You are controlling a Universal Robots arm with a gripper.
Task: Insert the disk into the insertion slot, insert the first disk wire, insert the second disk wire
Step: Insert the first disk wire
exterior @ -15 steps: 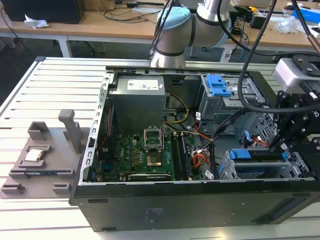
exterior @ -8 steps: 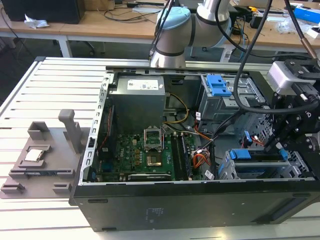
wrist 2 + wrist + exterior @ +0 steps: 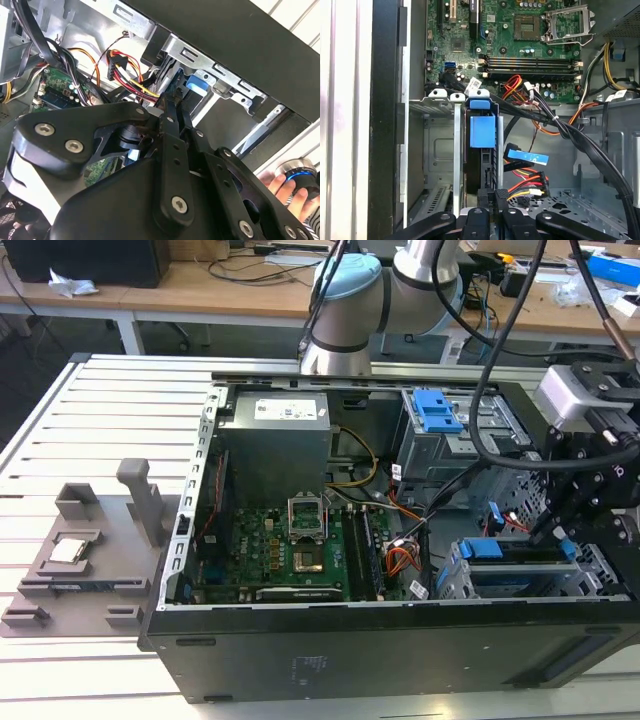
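The disk (image 3: 482, 131), dark-sided with a bright blue carrier, sits in the insertion slot (image 3: 440, 150), a grey sheet-metal cage; in the exterior view the disk (image 3: 515, 578) lies at the case's right end. My gripper (image 3: 493, 196) is nearly shut, its fingertips slightly apart at the disk's near end; it also shows in the exterior view (image 3: 552, 532) and in the second wrist view (image 3: 172, 106). The first disk wire (image 3: 530, 182), a red-orange bundle with a dark plug, hangs loose beside the disk. The second disk wire's blue plug (image 3: 529, 158) lies free just above it.
The open black tower case (image 3: 350, 650) lies on a slatted white table. Motherboard (image 3: 300, 550), power supply (image 3: 275, 445) and a taller cage with a blue latch (image 3: 437, 412) fill it. Black cables (image 3: 580, 140) cross near the cage. A hand (image 3: 286, 189) rests on a knob outside.
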